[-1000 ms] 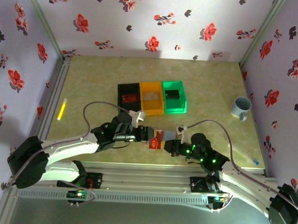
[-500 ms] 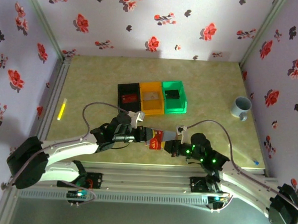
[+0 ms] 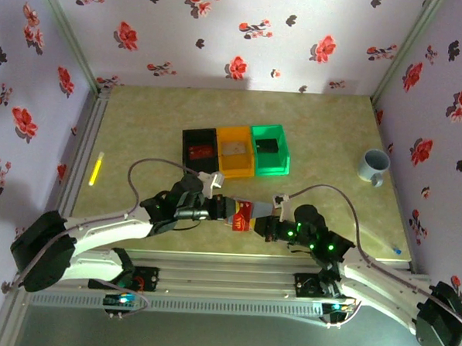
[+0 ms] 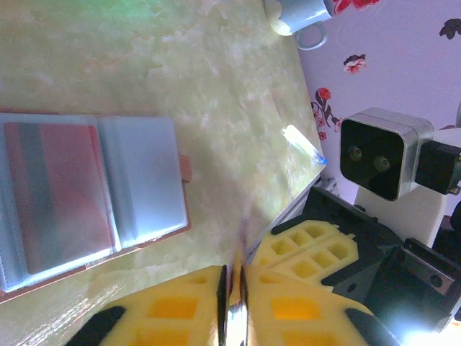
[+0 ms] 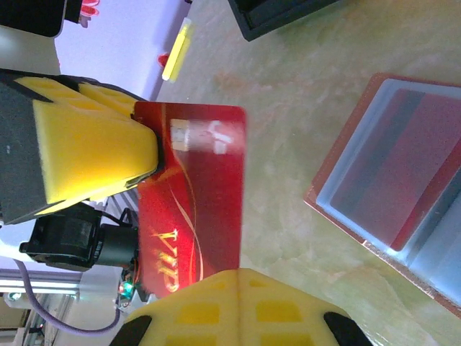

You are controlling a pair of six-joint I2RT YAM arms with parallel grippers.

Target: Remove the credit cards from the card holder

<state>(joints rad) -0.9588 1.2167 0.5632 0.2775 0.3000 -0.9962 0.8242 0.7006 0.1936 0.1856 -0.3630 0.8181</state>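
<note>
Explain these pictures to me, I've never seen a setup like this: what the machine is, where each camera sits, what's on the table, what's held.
Two robot arms with pincer grippers work at a table. One picture looks down from above; the others come from cameras on each wrist. On the table: the open card holder, three bins, a mug, a yellow stick. The left gripper pinches a red card; the right gripper sits closed beside it.

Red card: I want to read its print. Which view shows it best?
Right wrist: the card faces the lens, "VIP" legible. Top external shows it as a small red patch; left wrist shows it edge-on between the left fingers.
</note>
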